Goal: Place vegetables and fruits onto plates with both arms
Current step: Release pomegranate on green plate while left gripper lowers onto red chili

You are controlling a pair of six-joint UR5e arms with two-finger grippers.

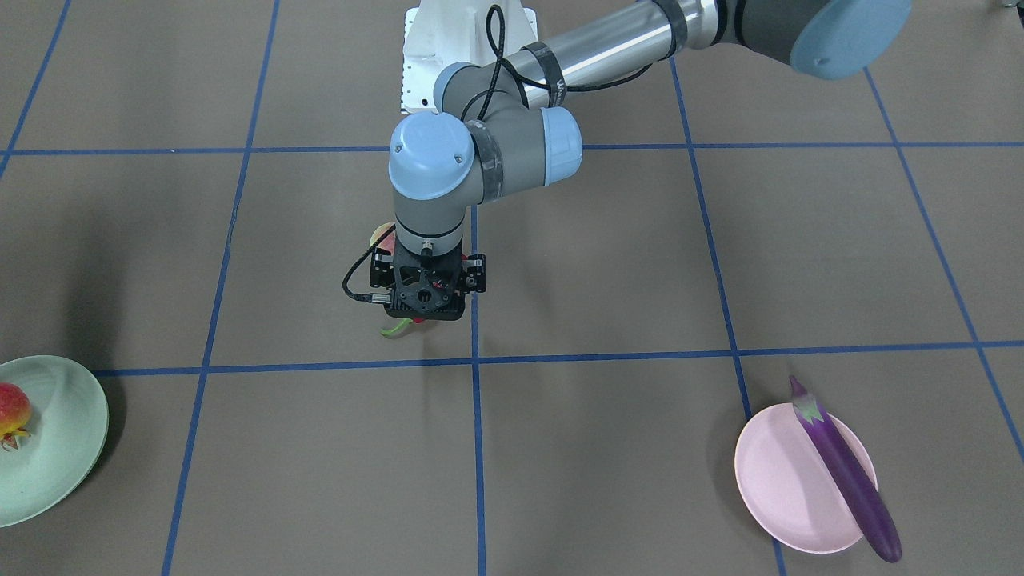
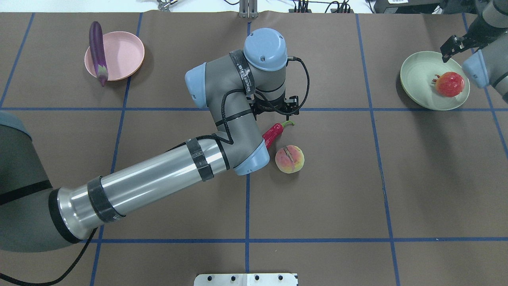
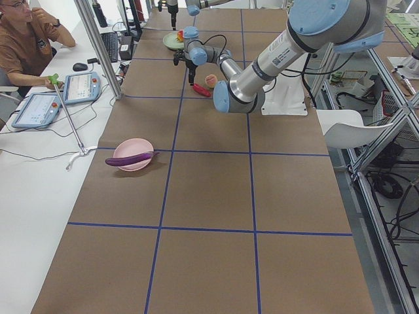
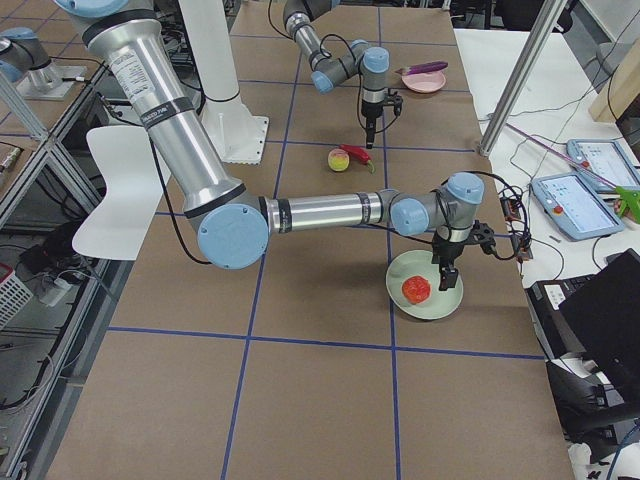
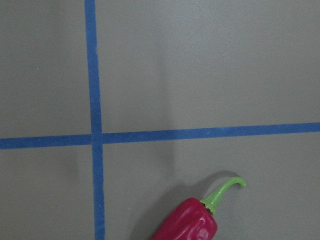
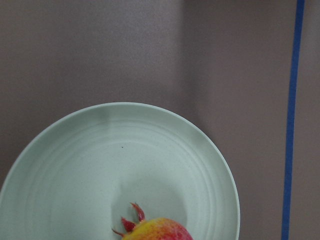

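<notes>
The overhead camera looks down on the table (image 2: 357,178) from one long side; the front camera faces it from the opposite side, more steeply. Both show the pink plate (image 2: 123,53). Two side cameras look along the table from its ends. The wrist cameras look straight down, very near: left on the chili pepper (image 5: 187,222), right on the green plate (image 6: 100,165).

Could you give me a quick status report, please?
Left gripper over chili, right gripper above green plate; both open. Pomegranate on green plate, eggplant across pink plate; chili, peach on table. Peach close beside chili.
</notes>
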